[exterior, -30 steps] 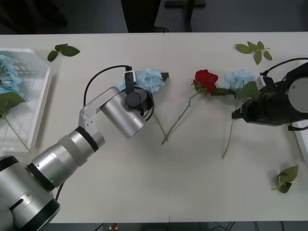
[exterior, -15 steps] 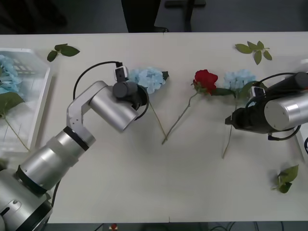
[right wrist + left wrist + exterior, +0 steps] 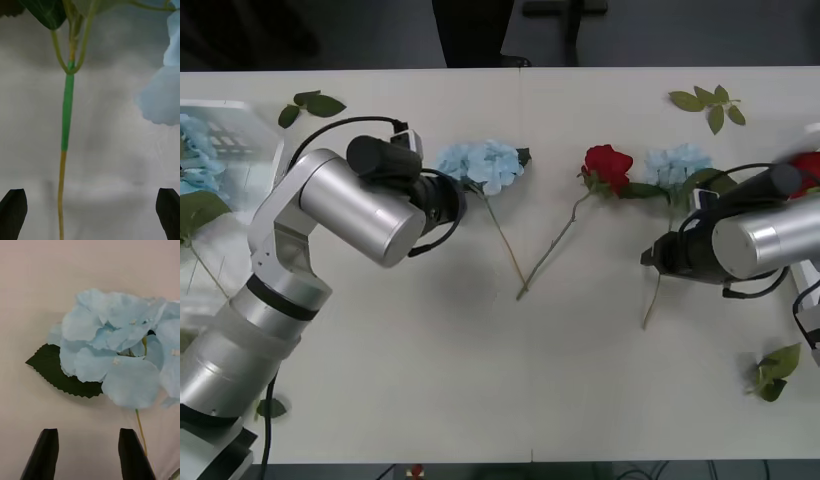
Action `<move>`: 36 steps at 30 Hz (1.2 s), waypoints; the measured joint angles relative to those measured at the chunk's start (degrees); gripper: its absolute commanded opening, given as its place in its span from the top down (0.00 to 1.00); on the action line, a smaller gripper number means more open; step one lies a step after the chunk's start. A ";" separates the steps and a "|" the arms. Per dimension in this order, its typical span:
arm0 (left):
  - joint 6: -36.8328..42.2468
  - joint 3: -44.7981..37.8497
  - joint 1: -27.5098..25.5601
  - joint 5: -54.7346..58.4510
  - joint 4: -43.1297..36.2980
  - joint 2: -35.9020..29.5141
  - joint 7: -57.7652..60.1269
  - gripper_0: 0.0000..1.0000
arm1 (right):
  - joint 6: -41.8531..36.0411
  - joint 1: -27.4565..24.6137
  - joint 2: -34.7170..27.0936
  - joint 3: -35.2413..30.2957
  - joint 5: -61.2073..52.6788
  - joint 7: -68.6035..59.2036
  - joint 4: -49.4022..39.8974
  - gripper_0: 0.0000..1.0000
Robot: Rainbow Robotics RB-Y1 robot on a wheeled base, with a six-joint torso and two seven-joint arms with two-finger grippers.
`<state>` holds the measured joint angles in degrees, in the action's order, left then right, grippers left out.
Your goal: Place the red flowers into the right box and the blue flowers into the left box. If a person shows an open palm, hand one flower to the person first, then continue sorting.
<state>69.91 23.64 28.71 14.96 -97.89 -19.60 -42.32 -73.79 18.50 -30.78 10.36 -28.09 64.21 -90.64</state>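
Two pale-blue fabric hydrangeas point(image 3: 482, 164) point(image 3: 677, 162) lie flat, stems toward six o'clock. A deep-red rose point(image 3: 608, 166) lies between them. A translucent white bin point(image 3: 268, 215) sits at nine o'clock.

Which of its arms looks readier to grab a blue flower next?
The right. The left gripper's open jaws sit right by a blue flower, and the left box is on its side. The right gripper is open over another blue flower's stem.

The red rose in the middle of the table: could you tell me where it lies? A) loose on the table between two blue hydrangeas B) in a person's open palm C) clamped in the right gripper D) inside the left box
A: the red rose lies free on the table, with one blue hydrangea to its left and another to its right, and neither gripper touches it.
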 measured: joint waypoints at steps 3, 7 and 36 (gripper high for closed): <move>0.00 1.44 0.25 0.00 0.00 1.19 2.23 0.00 | 0.00 0.92 0.30 0.74 0.42 0.00 1.55 0.02; 0.00 5.06 0.75 -2.11 0.01 2.80 11.44 0.00 | 0.00 2.17 1.96 0.89 1.89 0.00 2.92 0.30; -17.12 12.20 14.34 -10.17 31.77 8.20 23.19 0.08 | -1.72 2.17 -0.26 -7.75 -5.48 9.87 -7.10 1.00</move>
<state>52.79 35.84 43.06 4.79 -66.12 -11.40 -19.14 -75.51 20.67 -31.04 2.61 -33.58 74.08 -97.74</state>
